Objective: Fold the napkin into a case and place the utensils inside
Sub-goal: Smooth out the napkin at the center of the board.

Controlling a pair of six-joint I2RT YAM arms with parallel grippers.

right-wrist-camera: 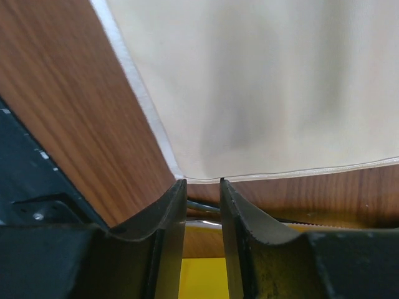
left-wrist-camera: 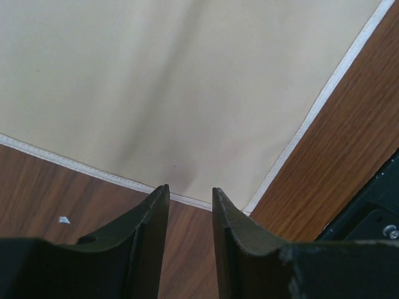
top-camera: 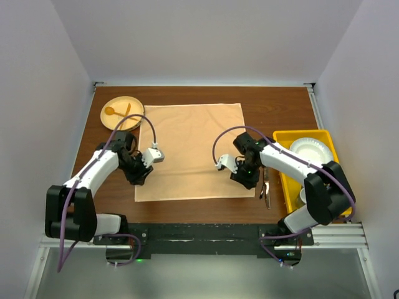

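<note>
The peach-orange napkin [top-camera: 190, 149] lies spread flat on the wooden table [top-camera: 274, 112]; no folded case shows. My left gripper [top-camera: 141, 178] is open and low at the napkin's near-left corner. In the left wrist view its fingertips [left-wrist-camera: 161, 194] straddle the hemmed edge of the napkin [left-wrist-camera: 174, 93], with nothing held. My right gripper [top-camera: 247, 181] is open at the near-right corner. In the right wrist view its tips [right-wrist-camera: 180, 189] touch the napkin [right-wrist-camera: 262, 81] at its hem. The dark utensils [top-camera: 265, 190] lie on the table just right of that corner and show between the right fingers [right-wrist-camera: 202, 207].
A round wooden plate [top-camera: 133, 104] with a pale wooden spoon and fork sits at the back left. A yellow bin [top-camera: 282, 138] holding a white plate [top-camera: 310, 149] stands at the right edge. The black base rail [top-camera: 199, 232] runs along the near edge.
</note>
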